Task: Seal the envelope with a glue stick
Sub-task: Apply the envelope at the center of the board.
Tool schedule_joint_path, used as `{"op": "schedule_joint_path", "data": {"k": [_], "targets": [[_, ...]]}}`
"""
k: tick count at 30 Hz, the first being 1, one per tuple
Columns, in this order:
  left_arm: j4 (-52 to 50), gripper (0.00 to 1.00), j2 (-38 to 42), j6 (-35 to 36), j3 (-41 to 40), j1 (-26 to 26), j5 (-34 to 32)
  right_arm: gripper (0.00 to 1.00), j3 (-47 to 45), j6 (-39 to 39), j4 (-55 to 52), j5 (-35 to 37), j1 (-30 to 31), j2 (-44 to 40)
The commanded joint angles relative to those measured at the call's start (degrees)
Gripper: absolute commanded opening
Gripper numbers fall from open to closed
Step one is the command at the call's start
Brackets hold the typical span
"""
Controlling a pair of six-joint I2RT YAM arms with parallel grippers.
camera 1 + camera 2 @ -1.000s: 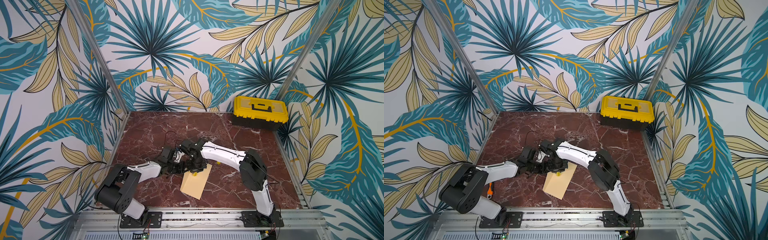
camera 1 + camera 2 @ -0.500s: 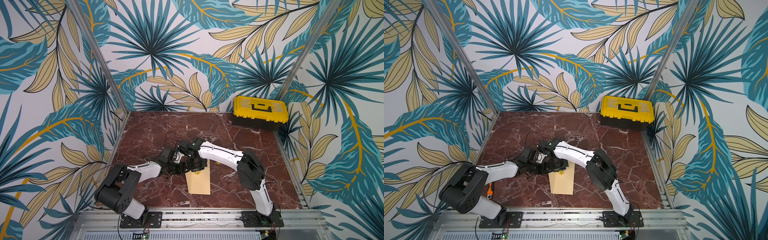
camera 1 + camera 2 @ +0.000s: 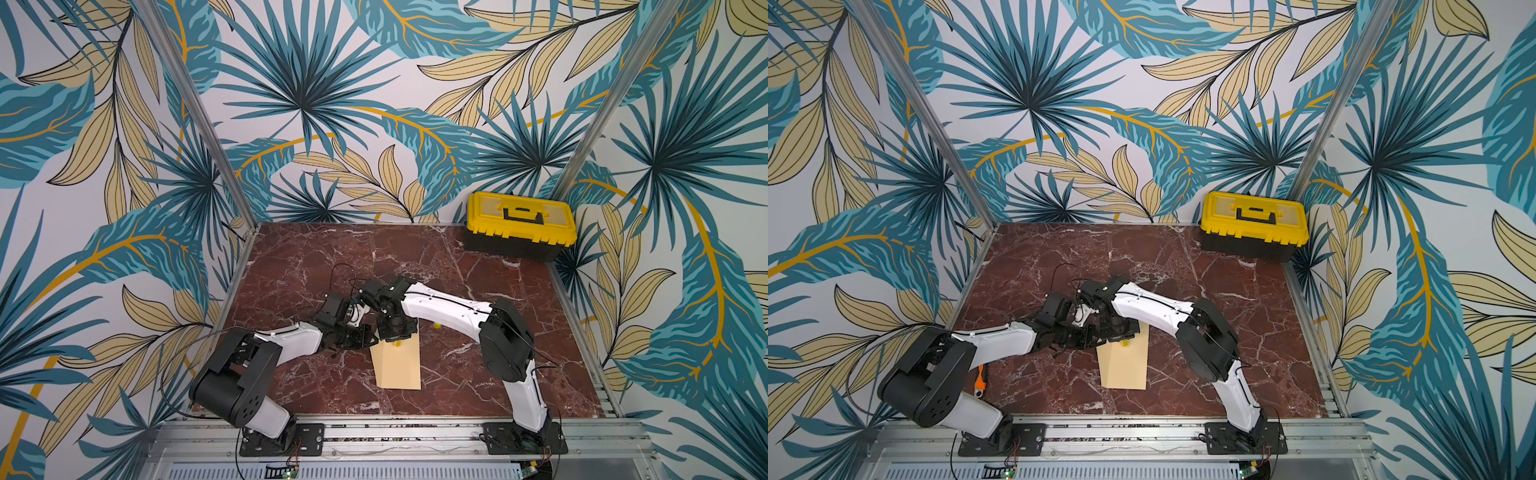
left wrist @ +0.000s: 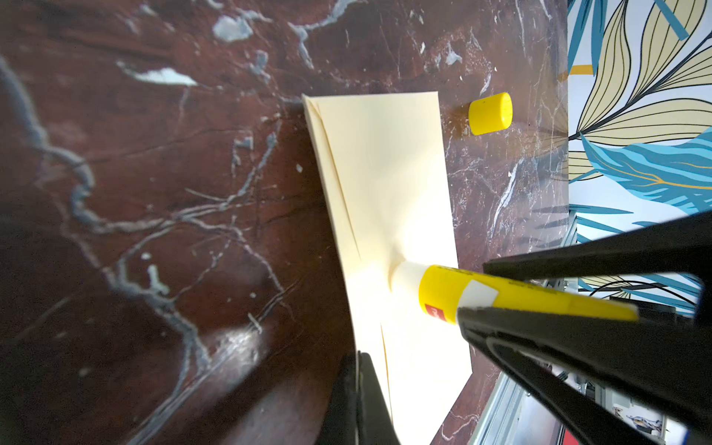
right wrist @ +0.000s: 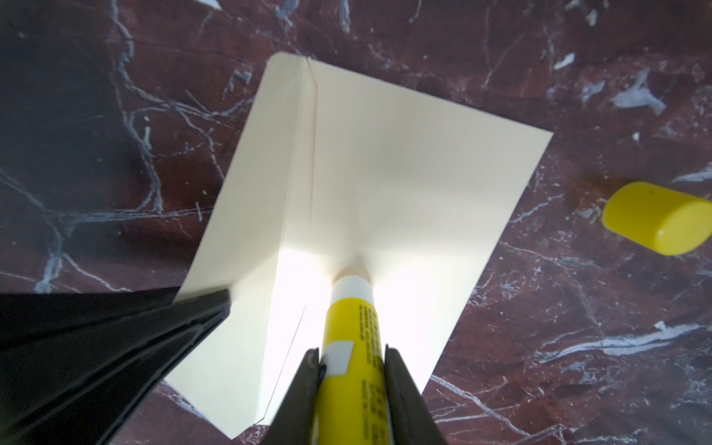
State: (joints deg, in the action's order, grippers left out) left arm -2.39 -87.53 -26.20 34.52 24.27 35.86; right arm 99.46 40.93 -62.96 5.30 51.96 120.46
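Envelope (image 3: 398, 365) flat on the desk (image 3: 299, 266), front of centre, long edges running front to back; both top views show it (image 3: 1124, 365).

- Flap (image 5: 262, 192) along its left long edge is folded up off the marble. Your left pincer (image 4: 360, 356) is closed on that edge, around its middle.
- Glue stick (image 5: 352, 346) is uncapped, with its white tip touching the envelope's face just beside the flap's crease. The paper dimples around the tip. Your right pincer (image 5: 352, 356) is clamped on the yellow barrel.
- Cap (image 4: 490, 113) lies on its side on the marble, just beside the envelope's right long edge and apart from it.
- Both wrists crowd the envelope's far short edge. The near short edge is uncovered, with bare marble between it and the front rail (image 3: 395, 432).
- Open desk right of the envelope up to the right arm.
- Far half is bare apart from the yellow-lidded toolbox (image 3: 521, 226) in the far right corner, well apart.
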Motion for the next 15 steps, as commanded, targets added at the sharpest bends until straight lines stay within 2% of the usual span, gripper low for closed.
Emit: {"op": "schedule_joint_path", "data": {"k": [1,15], "targets": [[-0.89,0.04,-0.14,0.97,1.33,-0.28,0.9,0.0,-1.45,0.56,1.0,0.99,-0.42,-0.41],[-1.03,0.04,-0.13,0.88,1.33,-0.28,0.72,0.0,-5.48,0.52,5.79,-7.35,-0.39,1.26]]}}
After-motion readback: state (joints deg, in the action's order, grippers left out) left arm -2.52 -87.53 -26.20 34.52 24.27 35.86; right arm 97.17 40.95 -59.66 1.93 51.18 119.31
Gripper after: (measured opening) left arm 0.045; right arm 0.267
